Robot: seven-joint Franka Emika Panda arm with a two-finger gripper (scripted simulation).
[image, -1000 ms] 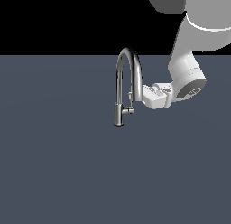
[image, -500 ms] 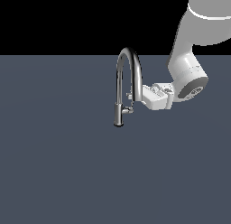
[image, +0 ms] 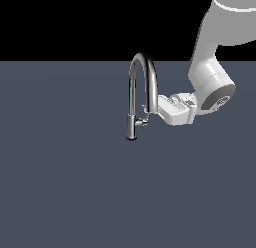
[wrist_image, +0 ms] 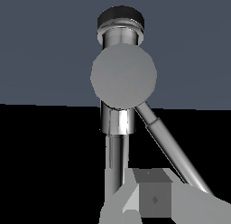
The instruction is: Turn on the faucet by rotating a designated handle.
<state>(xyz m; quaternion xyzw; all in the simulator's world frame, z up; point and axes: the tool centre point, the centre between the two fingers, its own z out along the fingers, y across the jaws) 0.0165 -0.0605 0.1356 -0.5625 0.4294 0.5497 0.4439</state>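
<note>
The chrome faucet (image: pixel 133 87) stands in the middle of the exterior view, its arched spout rising from a short base cylinder. The stubby handle (image: pixel 142 123) sticks out of that base toward the exterior view's right. My gripper (image: pixel 149 111) reaches in from the right, its tips just above the handle and close beside the spout tube. In the wrist view the handle (wrist_image: pixel 124 75) shows end-on as a round grey disc in front of the faucet (wrist_image: pixel 118 121). The gripper (wrist_image: pixel 135 204) is shut, its fingers pressed together with nothing between them.
A flat dark grey surface (image: pixel 65 182) spreads around the faucet. The white arm (image: pixel 212 77) comes down from the upper right of the exterior view.
The gripper has crept slightly right and down, while the upper arm has swung toward the exterior view's right. The faucet's thin handle lever has tilted; the rest of the faucet looks unchanged.
</note>
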